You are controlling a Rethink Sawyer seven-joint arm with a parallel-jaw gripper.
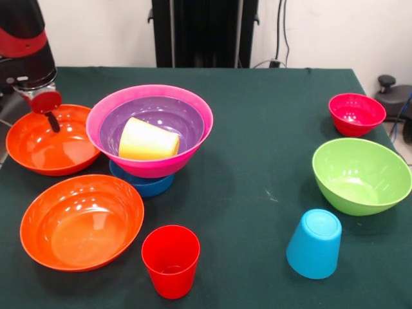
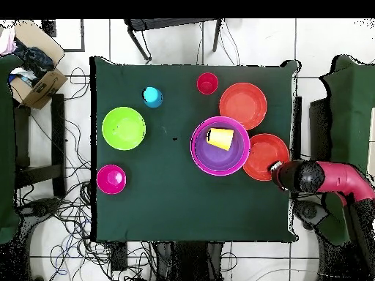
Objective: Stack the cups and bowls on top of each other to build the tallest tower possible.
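lowered into an orange bowl (image 1: 45,145), the pincer (image 1: 49,111) hides its opening; yellow cup (image 1: 147,140) lies in the purple bowl (image 1: 170,112).

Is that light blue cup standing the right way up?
No, the light blue cup stands upside down: its closed base faces up, wide mouth on the table.

Just below your gripper (image 1: 50,112): orange bowl (image 1: 51,141). Beside it, magenta bowl (image 1: 151,129) nests purple bowl (image 1: 154,122) and tipped yellow cup (image 1: 148,140), atop small blue bowl (image 1: 145,183). Far across: green bowl (image 1: 360,175), crimson bowl (image 1: 356,114), upturned blue cup (image 1: 314,243).
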